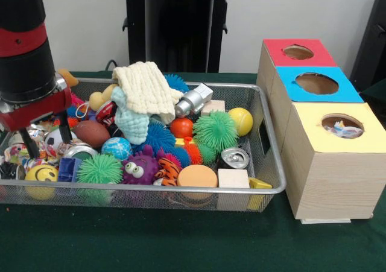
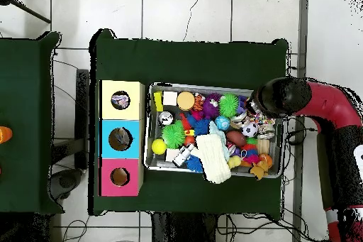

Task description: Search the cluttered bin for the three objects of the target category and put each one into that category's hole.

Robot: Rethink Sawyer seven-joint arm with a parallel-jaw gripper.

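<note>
My gripper (image 1: 46, 138) hangs open over the left end of the wire bin (image 1: 268, 139), its two black fingers (image 1: 28, 143) dipping just above the toys. A black-and-white ball (image 1: 54, 140) lies below the gap, and nothing is gripped. The bin holds a brown football (image 1: 91, 133), a blue globe ball (image 1: 116, 148), green spiky balls (image 1: 216, 130), a yellow ball (image 1: 240, 121), an orange ball (image 1: 181, 128), cans (image 1: 234, 158), wooden blocks (image 1: 233, 178) and a cream cloth (image 1: 145, 88). In the overhead view the arm's end (image 2: 278, 97) hides the gripper.
Right of the bin stands a wooden box with a red-topped hole (image 1: 274, 52), a blue-topped hole (image 1: 289, 82) and a yellow-topped hole (image 1: 310, 130). Something pale lies inside the yellow hole. A green cloth (image 1: 181, 242) covers the table.
</note>
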